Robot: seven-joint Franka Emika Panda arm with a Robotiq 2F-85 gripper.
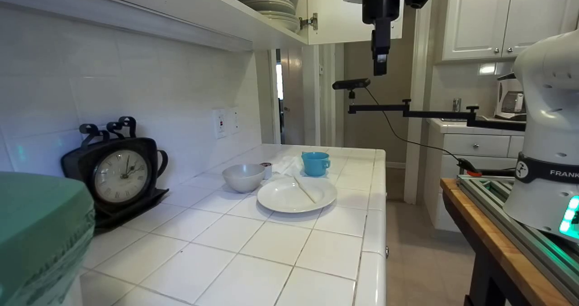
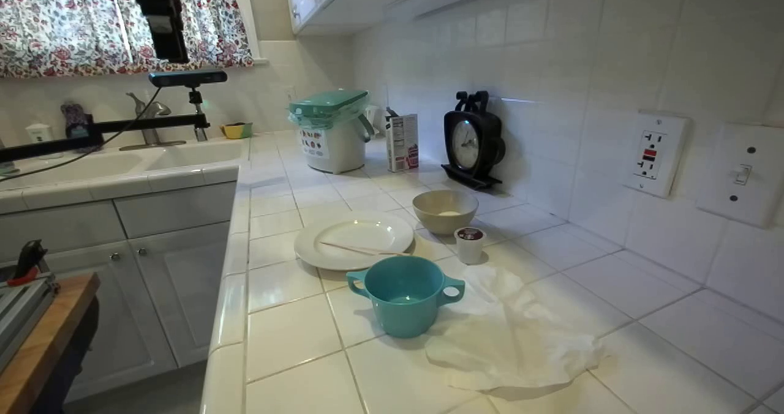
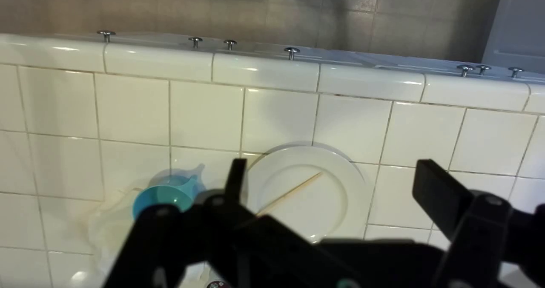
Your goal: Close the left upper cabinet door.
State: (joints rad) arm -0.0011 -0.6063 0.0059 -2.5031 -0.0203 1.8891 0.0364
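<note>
Bin (image 1: 45, 215): nearest the viewpoint in an exterior view; green lid; stands on the white tiled counter (image 1: 253, 270).
Clock (image 1: 122, 174): black case, upright, just beyond the bin, close to the wall (image 1: 181, 84).
Carton (image 2: 402, 143): upright, between bin and clock.
Tableware: white plate (image 1: 278, 195) with a thin stick (image 1: 304, 188) across it; bowl (image 1: 244, 178) just beside; two-handled blue cup (image 2: 404, 313) near the plate; small white tub (image 2: 470, 248) by the bowl; crumpled paper (image 2: 520, 340) spread beside the cup.
Plate stack (image 1: 271, 5): inside the upper cupboard (image 1: 181, 7), near the hinge (image 1: 312, 21).
In the way: claw (image 3: 334, 179) hangs before part of the door (image 1: 337, 11) in an exterior view; contact cannot be told. Camera (image 1: 351, 84) on a black bracket (image 1: 429, 113) shows lower than the door.
Door position: upper cupboard, swung open, above counter level.
Door direction: inner face toward the viewpoint; panel reaches out from the shelf front, roughly square to it.
Long axis: hinged edge upright, lower edge near level; top cut off, so the longer side cannot be told.
Claw state: fingers (image 3: 236, 179) wide apart, pointing down, well above the plate.
</note>
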